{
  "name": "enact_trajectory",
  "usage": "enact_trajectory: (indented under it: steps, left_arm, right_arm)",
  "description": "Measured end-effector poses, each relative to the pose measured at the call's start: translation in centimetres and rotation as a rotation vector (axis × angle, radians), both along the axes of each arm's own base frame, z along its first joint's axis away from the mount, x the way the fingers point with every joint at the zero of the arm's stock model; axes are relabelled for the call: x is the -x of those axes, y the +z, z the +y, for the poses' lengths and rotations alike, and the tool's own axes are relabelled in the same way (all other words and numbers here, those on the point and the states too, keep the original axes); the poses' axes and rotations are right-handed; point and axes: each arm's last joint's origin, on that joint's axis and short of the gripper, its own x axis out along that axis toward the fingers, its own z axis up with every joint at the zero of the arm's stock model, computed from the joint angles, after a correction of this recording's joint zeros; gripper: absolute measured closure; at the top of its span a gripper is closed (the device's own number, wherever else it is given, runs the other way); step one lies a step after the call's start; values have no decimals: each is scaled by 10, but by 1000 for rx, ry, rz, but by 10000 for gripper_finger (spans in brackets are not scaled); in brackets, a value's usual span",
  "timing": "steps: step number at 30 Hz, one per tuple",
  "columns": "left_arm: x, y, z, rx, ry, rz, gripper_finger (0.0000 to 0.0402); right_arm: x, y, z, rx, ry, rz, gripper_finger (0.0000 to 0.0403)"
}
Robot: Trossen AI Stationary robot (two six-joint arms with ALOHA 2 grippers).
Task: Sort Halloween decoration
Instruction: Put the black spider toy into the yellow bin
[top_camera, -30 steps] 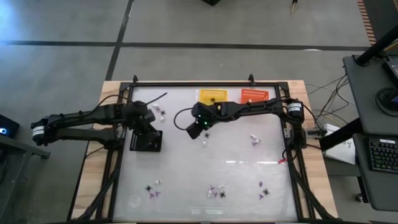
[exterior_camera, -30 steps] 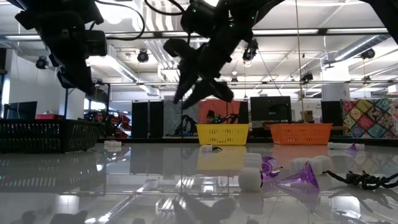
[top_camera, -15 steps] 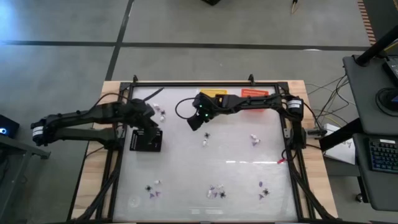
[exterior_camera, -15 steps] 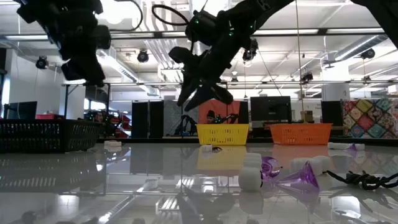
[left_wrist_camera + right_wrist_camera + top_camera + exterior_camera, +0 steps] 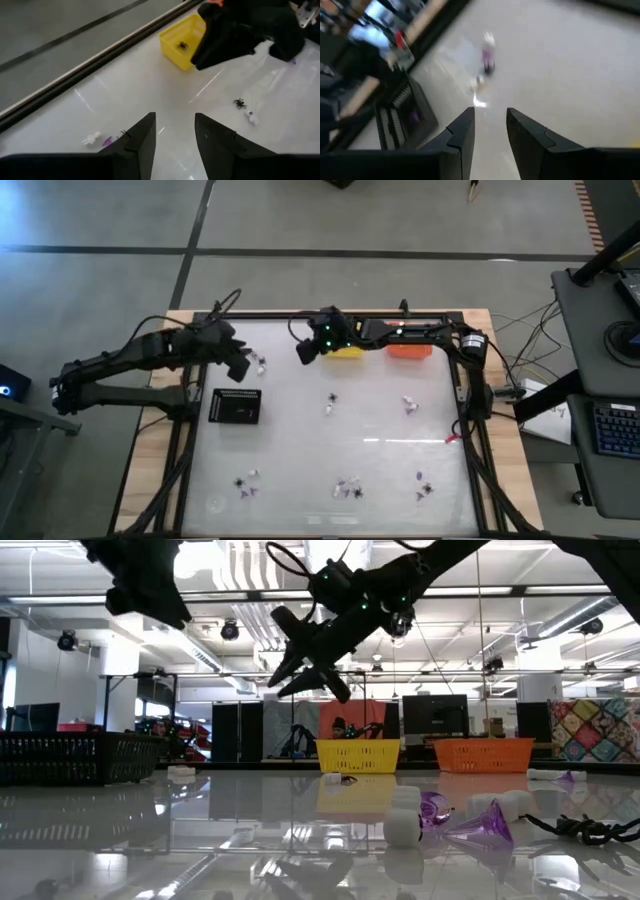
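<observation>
Halloween decoration pieces [image 5: 348, 488] lie scattered over the white table [image 5: 380, 430], most of them well away from both grippers, along the near edge. Largest on the table is the black basket [image 5: 236, 406], just below the left gripper [image 5: 243, 364] in the high view; in the right wrist view it seems to hold a purple piece, though the blur makes that uncertain. The yellow basket [image 5: 183, 41] sits beside the right gripper [image 5: 303, 351] and has a black spider [image 5: 182, 45] inside, while the orange basket [image 5: 408, 345] stands farther along the right arm. Both grippers hover above the table near its far edge, facing each other. Each has its fingers spread a little with nothing between them (the wrist views show bare table in the gaps). Near the left gripper lie a white and purple pair [image 5: 260, 363]. Between the grippers and the near edge, a small spider and white bit [image 5: 331, 402] rest mid-table.
</observation>
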Motion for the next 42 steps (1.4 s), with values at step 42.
enact_trajectory:
  steps: [42]
  left_arm:
    - [2, -6, 6, -13, 132, 173, 283]
  right_arm:
    - [-66, -5, -28, -58, 286, 330, 298]
